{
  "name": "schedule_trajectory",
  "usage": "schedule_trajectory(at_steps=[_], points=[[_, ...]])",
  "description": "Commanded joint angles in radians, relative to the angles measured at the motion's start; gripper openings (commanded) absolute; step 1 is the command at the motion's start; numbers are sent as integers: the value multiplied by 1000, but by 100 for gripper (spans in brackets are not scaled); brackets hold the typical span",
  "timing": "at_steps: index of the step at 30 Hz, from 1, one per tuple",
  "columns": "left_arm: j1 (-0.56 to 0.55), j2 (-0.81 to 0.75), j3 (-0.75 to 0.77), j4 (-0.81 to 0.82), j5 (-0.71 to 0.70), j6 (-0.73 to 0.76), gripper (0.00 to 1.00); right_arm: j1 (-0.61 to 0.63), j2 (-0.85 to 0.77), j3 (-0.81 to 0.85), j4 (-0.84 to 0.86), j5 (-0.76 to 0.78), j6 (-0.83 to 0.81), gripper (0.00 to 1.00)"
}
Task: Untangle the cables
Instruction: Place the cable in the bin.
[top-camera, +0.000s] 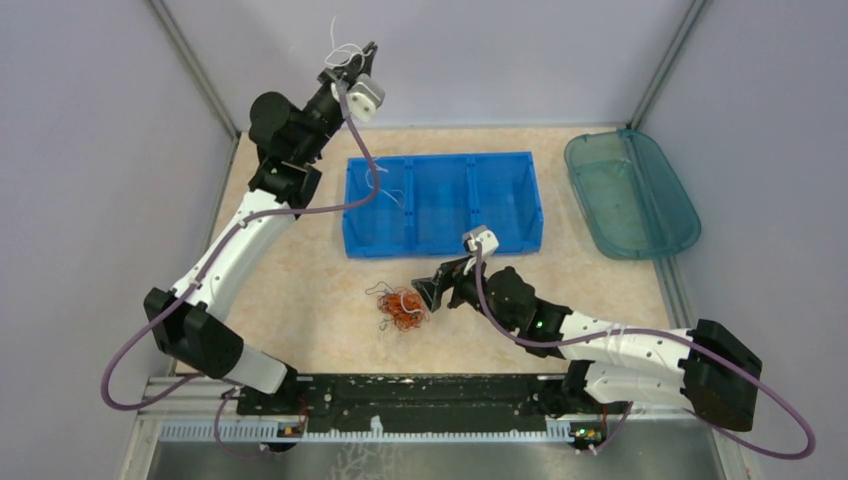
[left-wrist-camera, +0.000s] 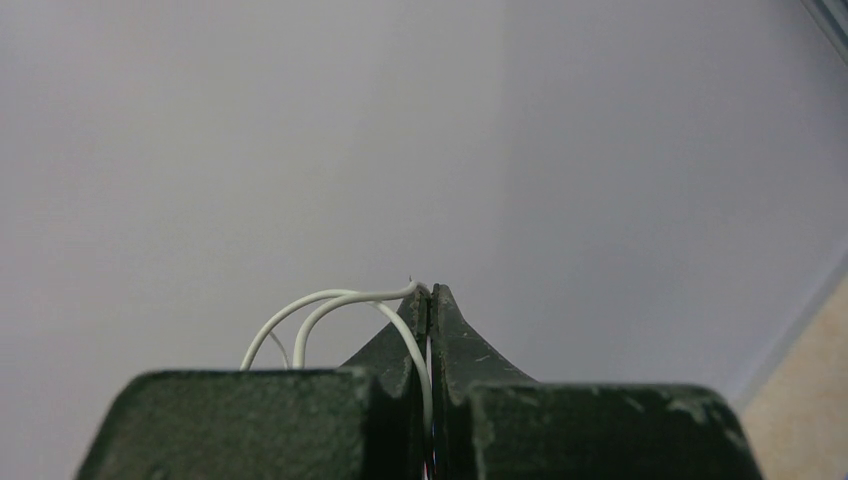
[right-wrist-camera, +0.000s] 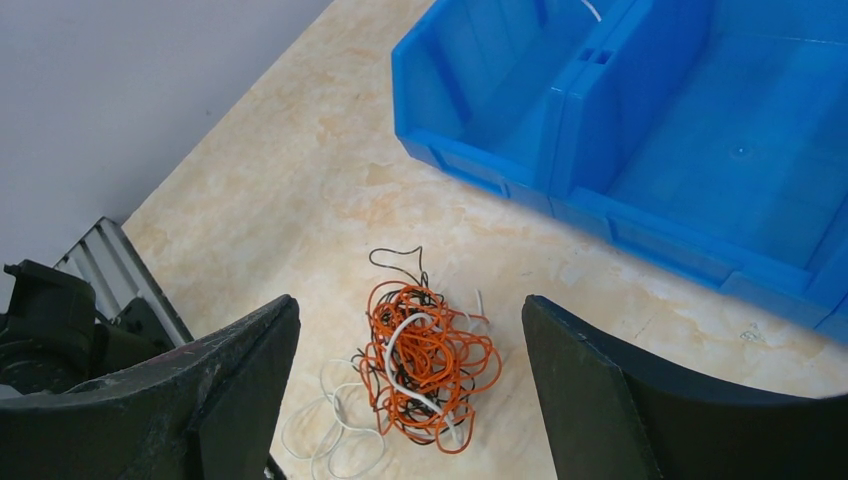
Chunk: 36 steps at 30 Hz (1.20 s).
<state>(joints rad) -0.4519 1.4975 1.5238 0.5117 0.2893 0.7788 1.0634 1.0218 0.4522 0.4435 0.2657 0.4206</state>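
Where the tangle sits, lower centre of the right wrist view on the table, it falls squarely in the gap between the fingers of the right gripper, well below their tips and touching neither. Contents: mostly red-orange cables, with black and white strands threaded through, a few loose white loops spilling toward the lower left of that frame, and one black end curling out at the top. Shape: a rough clump, a little taller than wide in that view, with no true long axis; a grip line across it in any direction would probably serve. State of that gripper: spread wide, holding nothing, touching nothing. In the top view it stands at centre frame with the tangle just to its left, so the right arm is by far the nearer. As to the left gripper: pressed together, pinching a white wire whose loops arc out to the left in the left wrist view; it is raised to the upper left of the top view, against the wall, well apart from the tangle. As to the bin: blue, three compartments, behind the tangle at upper centre of the top view, with thin white wire showing in its left compartment. Likely next move: the open fingers go straight onto the clump, needing little sideways correction.
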Motion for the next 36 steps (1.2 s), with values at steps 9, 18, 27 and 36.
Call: schedule_trajectory(at_steps=[9, 18, 27, 36], points=[[10, -92, -197, -472, -28, -118, 0, -13, -48, 20, -4, 10, 8, 83], [16, -68, -263, -525, -44, -140, 0, -14, -47, 11, -3, 15, 28, 83], [64, 118, -41, -605, -32, -315, 2, -14, -51, 70, -82, 25, 24, 83], [70, 264, 168, -908, -58, -360, 6, -16, -60, 73, -97, 40, 28, 83]])
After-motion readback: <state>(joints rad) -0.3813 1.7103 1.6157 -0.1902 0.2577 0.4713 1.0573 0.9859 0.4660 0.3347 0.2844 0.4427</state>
